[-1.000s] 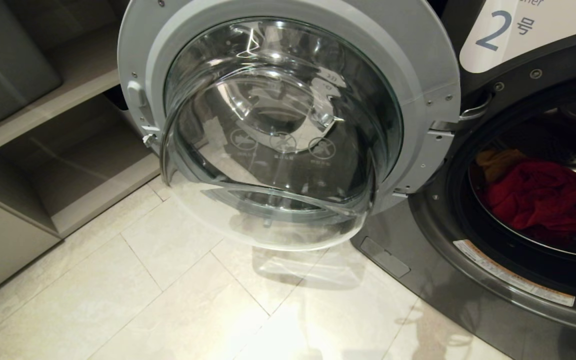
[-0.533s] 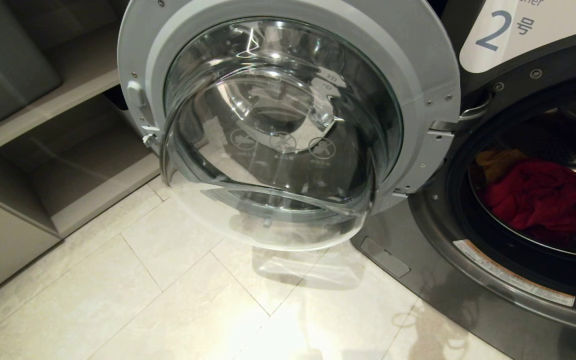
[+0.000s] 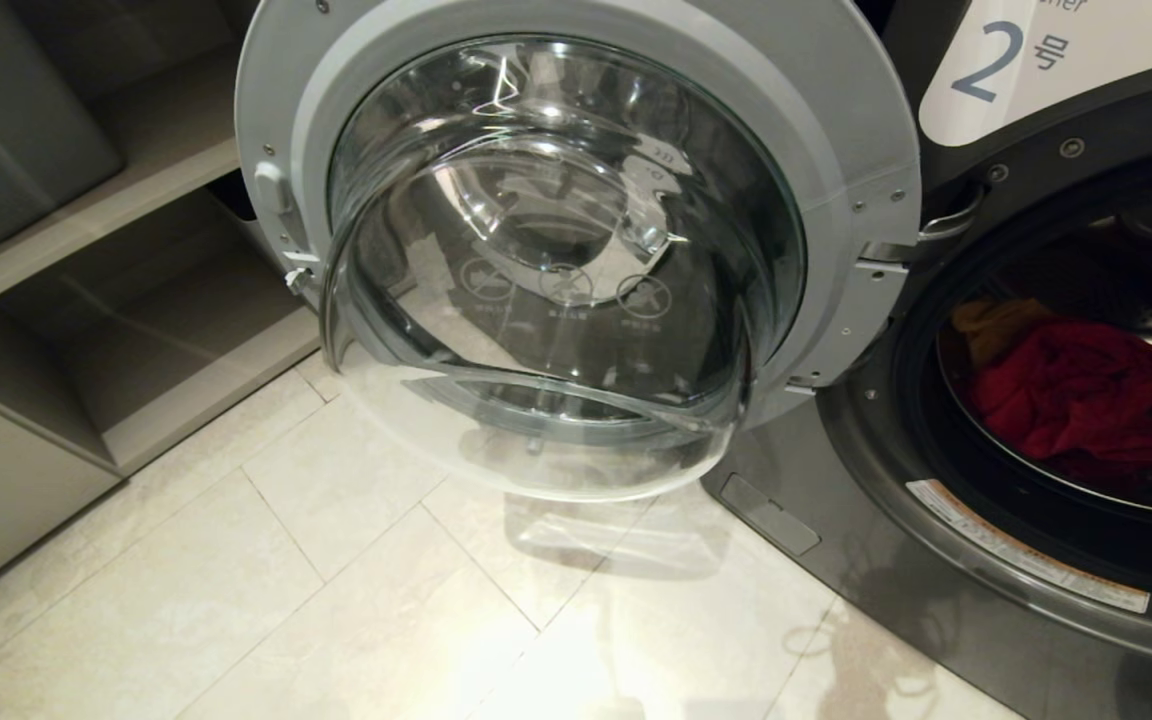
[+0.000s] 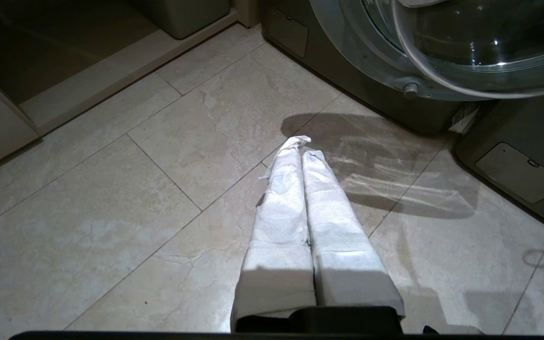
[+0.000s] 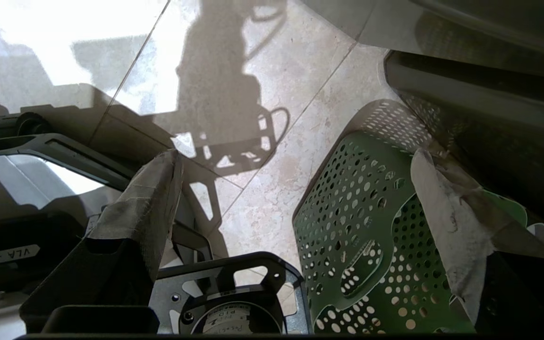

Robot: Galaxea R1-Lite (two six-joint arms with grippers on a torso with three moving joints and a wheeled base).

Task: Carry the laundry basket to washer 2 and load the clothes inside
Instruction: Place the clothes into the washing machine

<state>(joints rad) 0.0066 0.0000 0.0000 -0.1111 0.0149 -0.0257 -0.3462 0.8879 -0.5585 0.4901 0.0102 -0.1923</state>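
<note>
Washer 2 (image 3: pixel 936 520), dark grey with a white "2" label (image 3: pixel 1036 60), stands with its round glass door (image 3: pixel 556 250) swung wide open to the left. A pinkish-red garment (image 3: pixel 1071 395) and a dull yellow one (image 3: pixel 996 325) lie in the drum. Neither gripper shows in the head view. My right gripper (image 5: pixel 295 156) is open above the floor, with one cloth-wrapped finger (image 5: pixel 446 222) over the rim of the green perforated laundry basket (image 5: pixel 361 226). My left gripper (image 4: pixel 302 148) is shut and empty, low over the tiles and pointing toward the door.
Beige shelving (image 3: pixel 136 180) with a grey solid-walled bin (image 3: pixel 6 140) stands left of the door. The open door overhangs the tiled floor (image 3: pixel 336 600). Parts of my own base (image 5: pixel 225 302) sit close beside the basket.
The head view holds still, and the washer, door and garments have not moved. Only a faint shadow on the tiles at the lower right has shifted.
</note>
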